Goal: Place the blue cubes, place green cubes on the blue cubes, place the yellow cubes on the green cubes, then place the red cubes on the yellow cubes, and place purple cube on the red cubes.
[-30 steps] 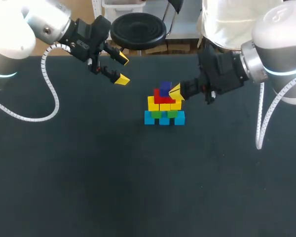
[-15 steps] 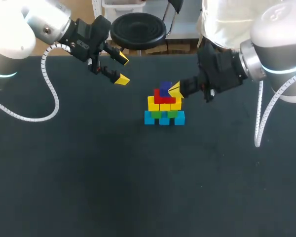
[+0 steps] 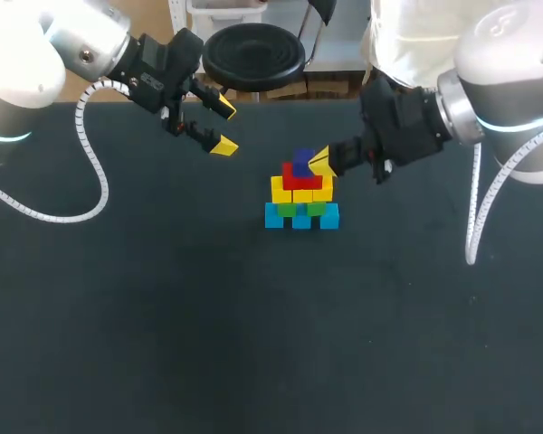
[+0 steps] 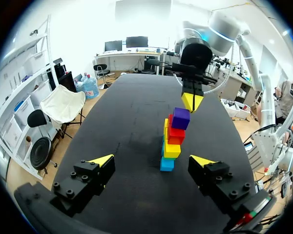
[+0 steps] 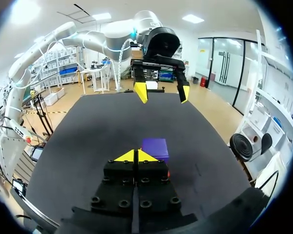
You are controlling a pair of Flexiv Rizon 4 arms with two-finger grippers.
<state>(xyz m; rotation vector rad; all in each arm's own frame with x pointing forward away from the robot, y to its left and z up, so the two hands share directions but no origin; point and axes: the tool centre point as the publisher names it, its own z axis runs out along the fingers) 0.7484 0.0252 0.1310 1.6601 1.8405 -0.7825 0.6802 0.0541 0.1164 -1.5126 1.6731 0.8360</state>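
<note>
Purple cube (image 3: 302, 163) sits at the very top of a small pyramid of cubes on the black desk (image 3: 163, 316). It rests on the red cubes (image 3: 299, 180). Under the purple cube, layer by layer, come the yellow cubes (image 3: 281, 191), then the green cubes (image 3: 290, 209), and at the bottom the blue cubes (image 3: 273, 215), three of them in a row lying on the desk. In the left wrist view the purple cube sits slightly askew on the red layer, one corner jutting past it.

The right pincer (image 3: 321, 163) is level with the purple cube and right beside it, on the side from which the right arm (image 3: 507, 81) comes in. Its two yellow tips are pressed together into a single point and pinch nothing. The right wrist view shows the purple cube just ahead of that point and a little to one side. Whether the tip touches the cube I cannot tell.

The left pincer (image 3: 223, 127) hangs above the desk well apart from the purple cube, on the side opposite the right pincer and towards the desk's far edge. Its fingers are spread wide with nothing between them, and in its own wrist view they point towards the purple cube.
</note>
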